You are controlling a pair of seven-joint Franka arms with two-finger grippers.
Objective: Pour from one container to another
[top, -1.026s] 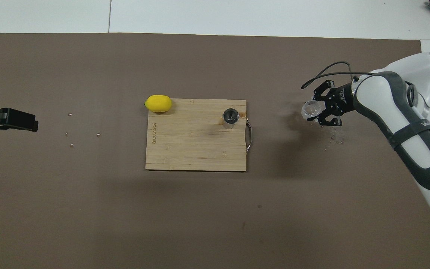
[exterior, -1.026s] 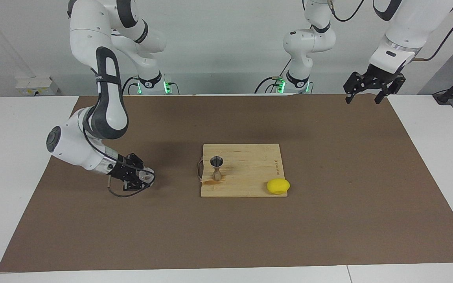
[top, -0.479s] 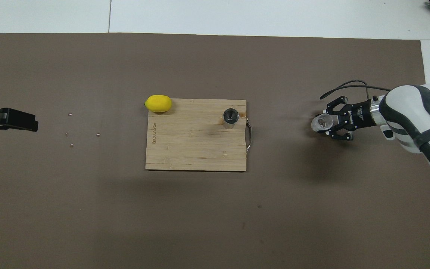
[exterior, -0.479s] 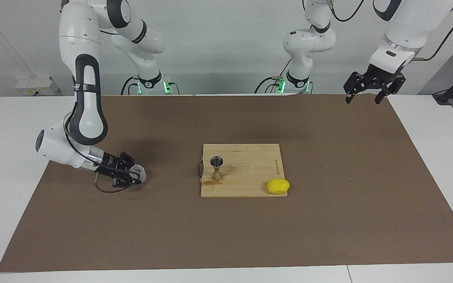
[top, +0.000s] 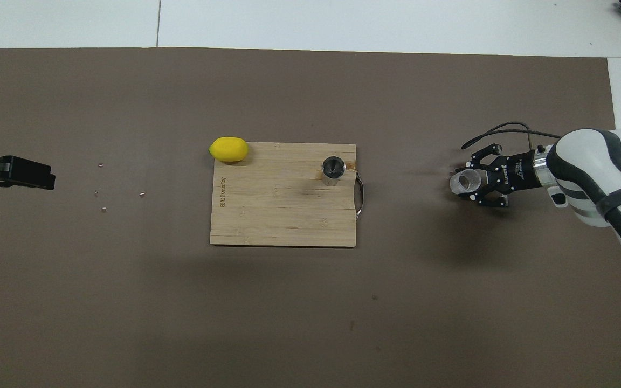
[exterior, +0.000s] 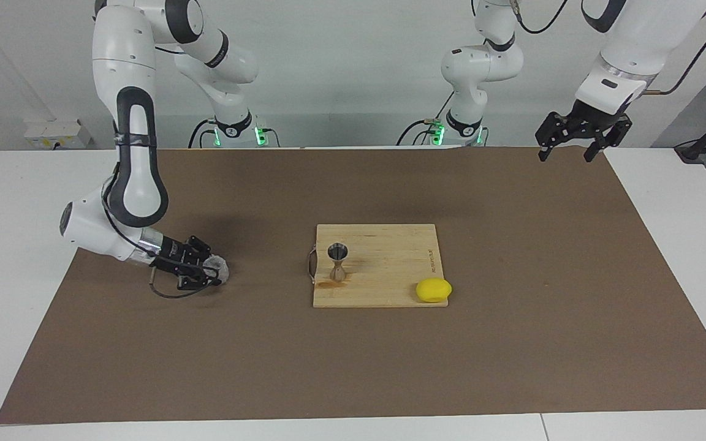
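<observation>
The small clear glass cup [exterior: 217, 267] [top: 464, 181] stands upright on the brown mat toward the right arm's end of the table, apart from the cutting board. My right gripper [exterior: 209, 272] [top: 472, 182] slants down low at the mat, set around the cup. The steel hourglass jigger [exterior: 337, 260] [top: 334, 170] stands upright on the wooden cutting board [exterior: 390, 269] [top: 278, 210], near its handle edge. My left gripper [exterior: 564, 150] [top: 49, 180] waits open and empty, raised over the mat's edge at the left arm's end.
A yellow lemon [exterior: 433, 290] [top: 228, 149] rests at the board's corner farthest from the robots. A brownish stain marks the board beside the jigger. A few small specks [top: 103, 188] lie on the mat near the left gripper.
The right arm carried the cup a little farther from the board, turned it upright and lowered it to the mat. The left arm has not moved.
</observation>
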